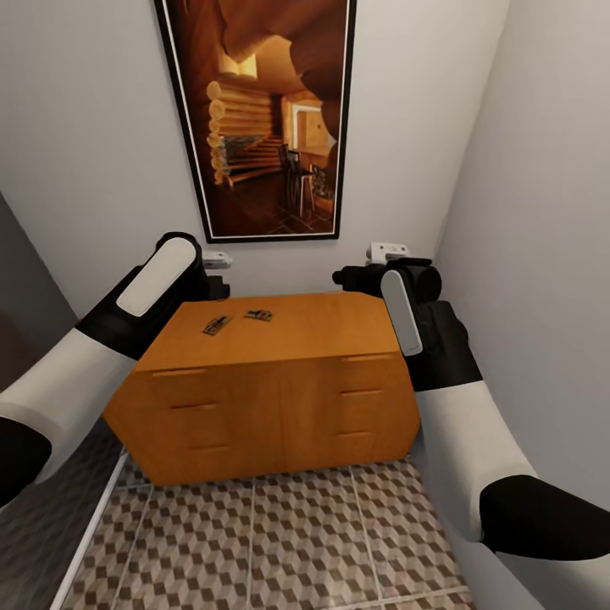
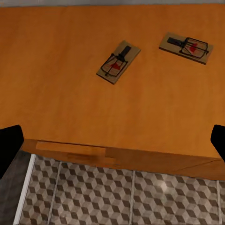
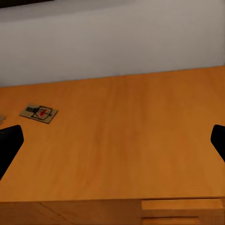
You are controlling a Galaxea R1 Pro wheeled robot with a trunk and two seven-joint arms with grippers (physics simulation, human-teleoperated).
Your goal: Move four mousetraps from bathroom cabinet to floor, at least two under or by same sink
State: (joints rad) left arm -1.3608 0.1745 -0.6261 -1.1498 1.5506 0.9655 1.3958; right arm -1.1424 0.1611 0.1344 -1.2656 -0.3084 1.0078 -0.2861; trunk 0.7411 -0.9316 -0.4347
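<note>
Two mousetraps lie flat on the left part of the orange-brown cabinet's top [image 1: 322, 326]: one [image 1: 217, 324] nearer the front, one [image 1: 258, 315] just right of it. The left wrist view has both, the near mousetrap [image 2: 118, 61] and the other mousetrap [image 2: 186, 47]. One mousetrap [image 3: 39, 113] shows in the right wrist view. My left gripper [image 1: 216, 275] hovers open over the cabinet's left front, its black fingertips [image 2: 9, 145] spread wide. Above the right front, my right gripper [image 1: 364, 271] is also open and holds nothing, fingertips [image 3: 9, 145] far apart. The sink is out of view.
The cube-patterned bathroom floor [image 1: 280, 542] lies in front of the cabinet. A large framed picture [image 1: 263, 119] hangs on the wall behind. A wall [image 1: 542, 212] stands close on the right. Dark grey flooring [image 1: 34, 542] behind a white strip lies at the left.
</note>
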